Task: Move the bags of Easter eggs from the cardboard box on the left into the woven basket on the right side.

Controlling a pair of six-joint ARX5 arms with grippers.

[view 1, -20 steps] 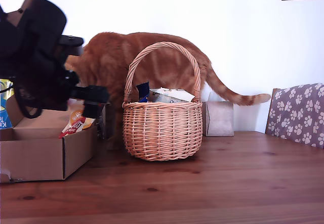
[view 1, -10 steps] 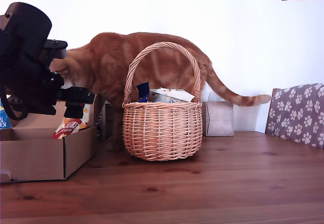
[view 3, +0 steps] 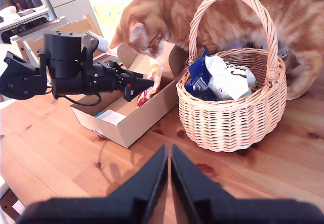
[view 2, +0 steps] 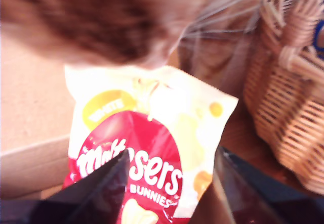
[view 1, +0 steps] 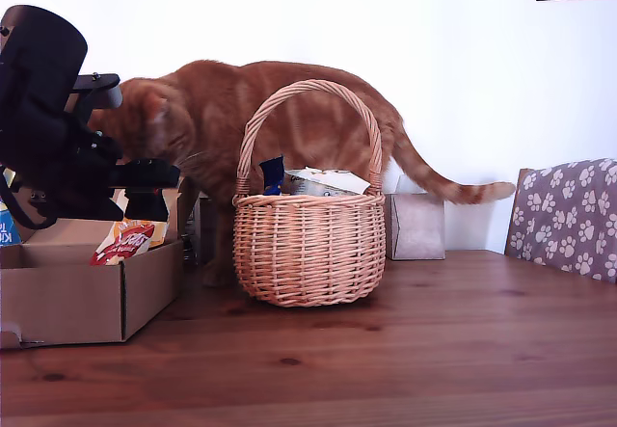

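Item 1, my first gripper (view 1: 145, 217): jaws open at the cream-and-orange bag (view 1: 123, 242), not gripping it, so that it rested in the box. In the exterior view it sat over the cardboard box (view 1: 87, 287), at that view's left, the bag's lower end inside the box. I judged this the step before the grasp, the carry across not yet begun.

Item 2, my second gripper (view 3: 169, 176): jaws together with nothing between them, held above the bare wooden table (view 1: 405, 350) in front of the woven basket (view 1: 308, 244). I took it to be parked clear of the other arm's path.

Item 3, woven basket: upright just beside the box, toward the exterior view's right. It already held a dark blue bag (view 3: 198, 77) and a white bag (view 3: 228, 77), leaning together under the arched handle.

Item 4, ginger cat (view 1: 251, 119): standing behind box and basket, its head lowered close to the bag resting in the box. The first wrist view showed fur and whiskers almost against the packet. I reckoned the cat the chief hazard to the transfer.

Item 5, cardboard box interior: a flat white-and-blue item (view 3: 111, 117) lay on the floor; what it was I could not tell.
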